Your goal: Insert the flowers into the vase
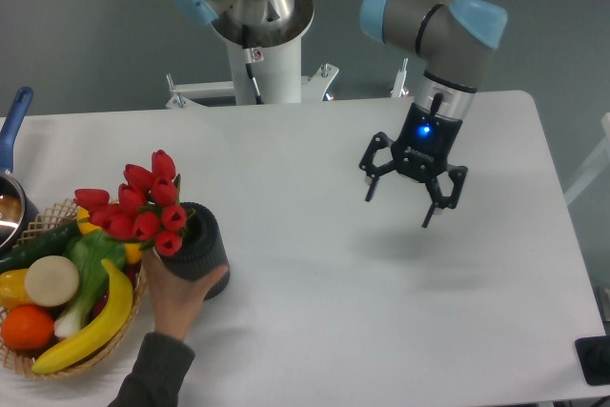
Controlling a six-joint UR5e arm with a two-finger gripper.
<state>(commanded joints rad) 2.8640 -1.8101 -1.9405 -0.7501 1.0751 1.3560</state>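
The red tulip flowers (141, 205) stand with their stems in the dark grey ribbed vase (202, 247) at the table's left. A person's hand (179, 293) holds the vase from the front. My gripper (401, 205) hangs open and empty above the table's middle right, well apart from the vase and flowers.
A wicker basket (59, 214) at the left edge holds a banana (86, 331), an orange (26, 327), a leafy vegetable (88, 269) and other produce. A blue-handled pot (11, 164) is at the far left. The arm's white base (267, 54) stands at the back.
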